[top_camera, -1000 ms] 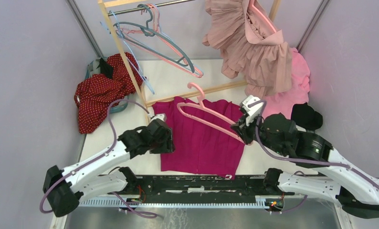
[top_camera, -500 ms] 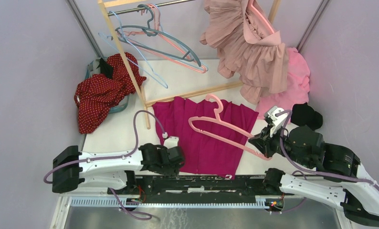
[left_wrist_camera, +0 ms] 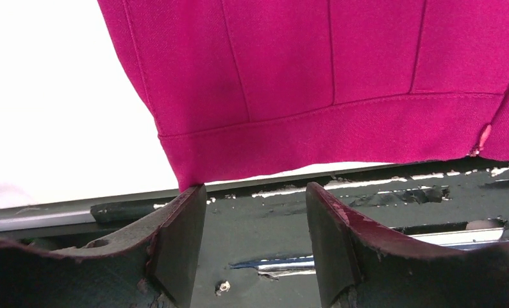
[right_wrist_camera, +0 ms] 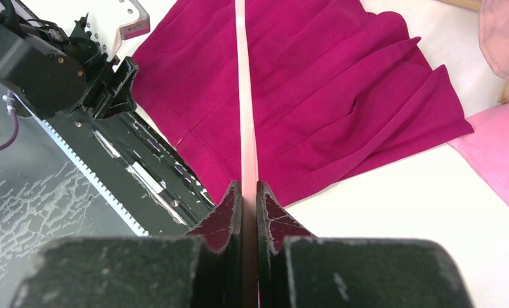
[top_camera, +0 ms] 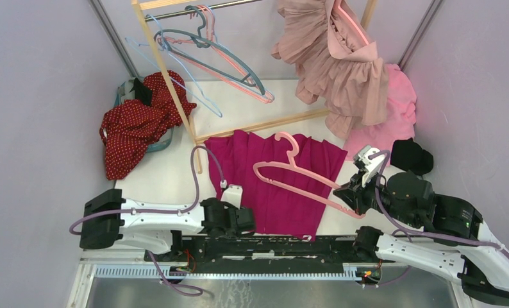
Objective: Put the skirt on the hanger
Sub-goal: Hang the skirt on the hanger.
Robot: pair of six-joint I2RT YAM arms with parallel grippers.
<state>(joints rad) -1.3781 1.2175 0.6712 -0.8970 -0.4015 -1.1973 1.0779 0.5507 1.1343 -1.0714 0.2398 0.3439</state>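
Note:
The magenta skirt (top_camera: 271, 192) lies flat on the white table, its waistband (left_wrist_camera: 342, 128) at the near edge. A pink hanger (top_camera: 290, 172) hovers over it, hook pointing away. My right gripper (top_camera: 353, 202) is shut on the hanger's right end. In the right wrist view the pink bar (right_wrist_camera: 244, 96) runs straight out from the shut gripper (right_wrist_camera: 249, 192) across the skirt (right_wrist_camera: 329, 90). My left gripper (top_camera: 241, 221) is open and holds nothing. It sits low over the black rail just short of the waistband's left corner, and the left wrist view shows the gripper (left_wrist_camera: 255, 189) empty.
A wooden rack (top_camera: 168, 83) at the back carries several loose hangers (top_camera: 220, 58) and a dusty-pink dress (top_camera: 342, 58). A red dotted garment (top_camera: 136, 122) lies at left. Bright pink cloth (top_camera: 396, 109) and a black object (top_camera: 411, 156) are at right. The black base rail (top_camera: 290, 244) runs along the near edge.
My left gripper has drawn back from the skirt's left side to its near waistband corner. My right gripper carried the hanger right and nearer. The hangers on the rack are swinging.

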